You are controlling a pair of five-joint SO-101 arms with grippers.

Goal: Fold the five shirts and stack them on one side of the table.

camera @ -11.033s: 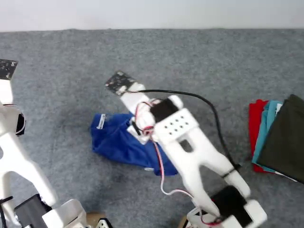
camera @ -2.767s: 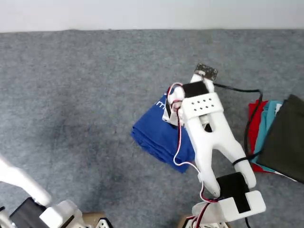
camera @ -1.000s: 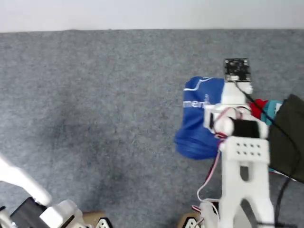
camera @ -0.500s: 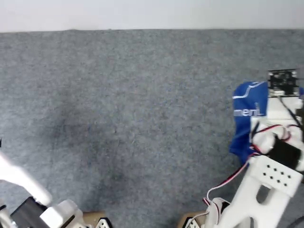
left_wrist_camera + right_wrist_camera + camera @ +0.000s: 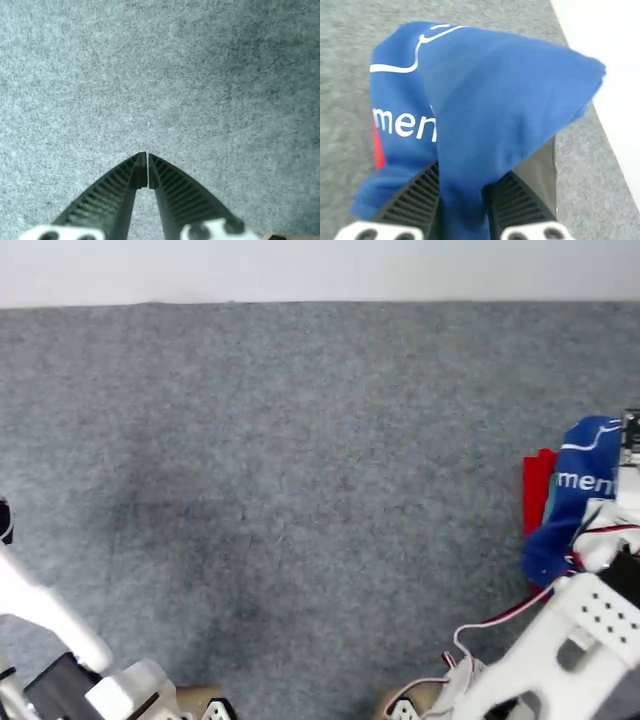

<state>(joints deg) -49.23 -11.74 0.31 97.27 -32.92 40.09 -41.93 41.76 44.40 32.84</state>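
Blue shirt (image 5: 578, 490) is my worry. My left pincer (image 5: 147, 172) hangs closed on nothing above the tabletop (image 5: 300, 440). At the right edge, my right pincer (image 5: 462, 197) clamps the shirt, bunched, above the red shirt (image 5: 534, 490). Let go here, it may unfold or slide off. My wrist view adds a dark shirt (image 5: 540, 167) underneath, which my arm hides from above.

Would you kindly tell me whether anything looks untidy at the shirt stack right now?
The blue shirt hangs bunched and lopsided from the right pincer over the stack's red shirt, its folds sagging unevenly rather than lying flat.
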